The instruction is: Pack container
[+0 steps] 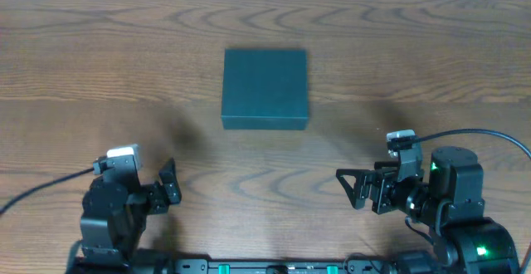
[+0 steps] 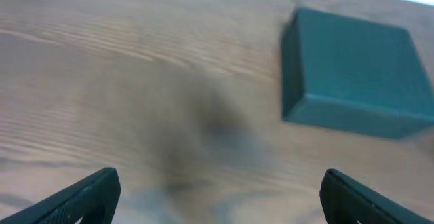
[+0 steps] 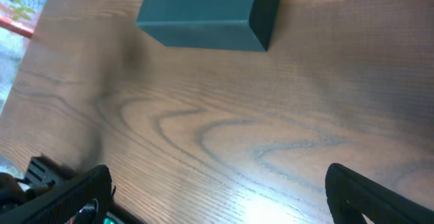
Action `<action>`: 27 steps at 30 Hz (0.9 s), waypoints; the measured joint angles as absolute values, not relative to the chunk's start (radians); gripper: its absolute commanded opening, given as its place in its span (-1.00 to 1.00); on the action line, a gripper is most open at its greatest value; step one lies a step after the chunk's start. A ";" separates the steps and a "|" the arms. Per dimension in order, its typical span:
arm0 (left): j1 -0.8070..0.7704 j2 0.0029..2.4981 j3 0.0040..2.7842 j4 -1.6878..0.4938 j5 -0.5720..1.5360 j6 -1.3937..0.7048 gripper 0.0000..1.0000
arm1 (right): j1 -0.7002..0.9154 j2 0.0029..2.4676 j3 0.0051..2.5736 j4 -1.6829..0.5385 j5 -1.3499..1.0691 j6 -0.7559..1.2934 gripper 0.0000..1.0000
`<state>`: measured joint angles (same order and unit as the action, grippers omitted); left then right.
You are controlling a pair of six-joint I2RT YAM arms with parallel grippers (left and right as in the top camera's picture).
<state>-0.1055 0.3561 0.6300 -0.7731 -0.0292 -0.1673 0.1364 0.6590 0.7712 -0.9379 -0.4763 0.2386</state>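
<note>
— Looking down from overhead, where does the container (image 1: 265, 87) sit?
— On the wooden table (image 1: 83, 66), about midway across and toward the far side. It lies flat with its lid down (the top shows as one smooth, dark teal face).
— And the arms?
— Both are at the near edge, one to each side. The left gripper (image 1: 171, 184) reaches inward toward the middle of the table, its jaws spread wide with nothing between them. The right gripper (image 1: 350, 189) faces it from the other side, equally released and empty.
— Is either one touching the container?
— No, both are well apart from it. From the left wrist camera it appears ahead and to the right, beyond the two fingers (image 2: 88, 197), with only wood grain in the gap. From the right wrist camera it lies ahead and slightly to the left, one corner turned toward the lens.
— Anything hard to read?
— The left wrist view is soft, so I cannot make out the hinge edge of the lid.
</note>
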 measured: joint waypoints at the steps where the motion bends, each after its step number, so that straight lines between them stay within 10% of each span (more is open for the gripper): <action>1: -0.095 0.332 0.592 -0.752 -0.039 -0.165 0.90 | 0.136 0.659 0.771 -0.938 -0.476 0.239 0.99; 27: 0.085 0.013 0.163 -0.594 -0.065 -0.160 0.90 | 0.137 0.659 0.771 -0.938 -0.474 0.239 0.99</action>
